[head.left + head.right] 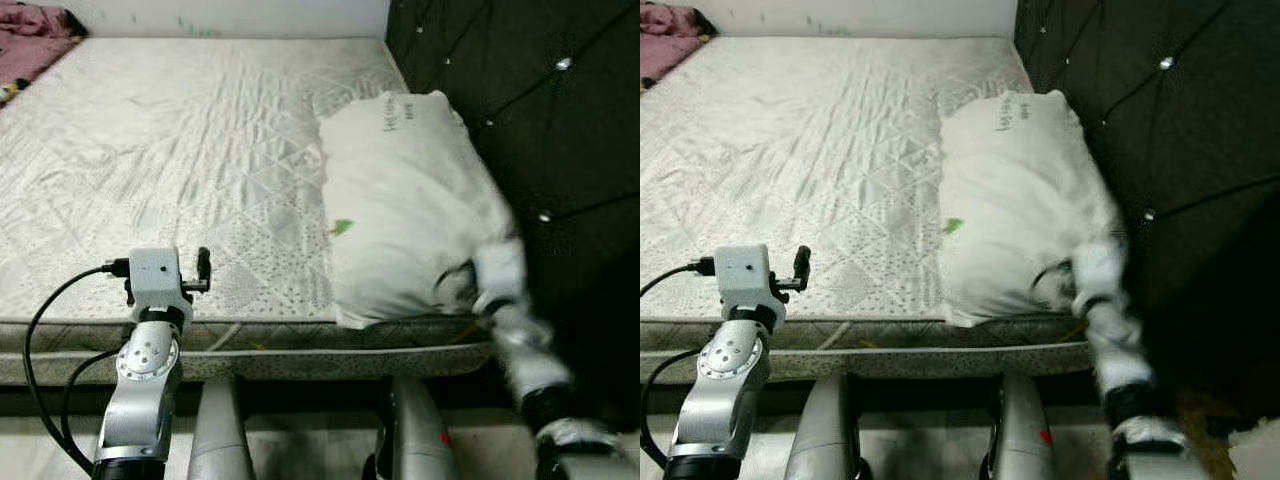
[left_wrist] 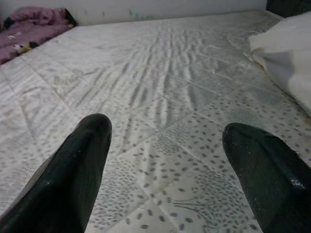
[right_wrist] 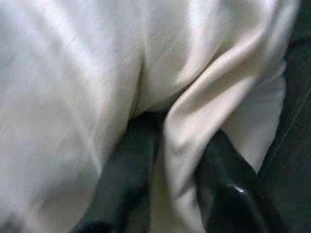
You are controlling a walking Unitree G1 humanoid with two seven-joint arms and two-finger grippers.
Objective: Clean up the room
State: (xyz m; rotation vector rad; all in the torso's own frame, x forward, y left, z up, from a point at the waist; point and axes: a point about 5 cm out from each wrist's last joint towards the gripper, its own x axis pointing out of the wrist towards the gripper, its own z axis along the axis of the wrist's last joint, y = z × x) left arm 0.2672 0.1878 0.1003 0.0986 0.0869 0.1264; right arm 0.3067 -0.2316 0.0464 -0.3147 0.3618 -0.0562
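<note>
Against the dark headboard [image 1: 560,130], on the mattress [image 1: 180,170], lies the white pillow [image 1: 400,200]; the right gripper [image 3: 170,194] pinches a fold of its cloth at the near corner, jaws closed on it; the left gripper [image 2: 165,160] hovers over the mattress, jaws spread and empty; a good move likely keeps the pinch firm and shifts the pillow slowly, so the thin fold does not slip.

The pillow [image 1: 405,205] is soft white cloth, smooth with a faint sheen, creased where the right gripper [image 3: 170,194] pinches a fold between glossy black fingers. The mattress [image 1: 180,150] is matt quilted fabric with a stitched, speckled pattern. The headboard [image 1: 540,120] along its right edge is dark tufted upholstery with shiny studs.
</note>
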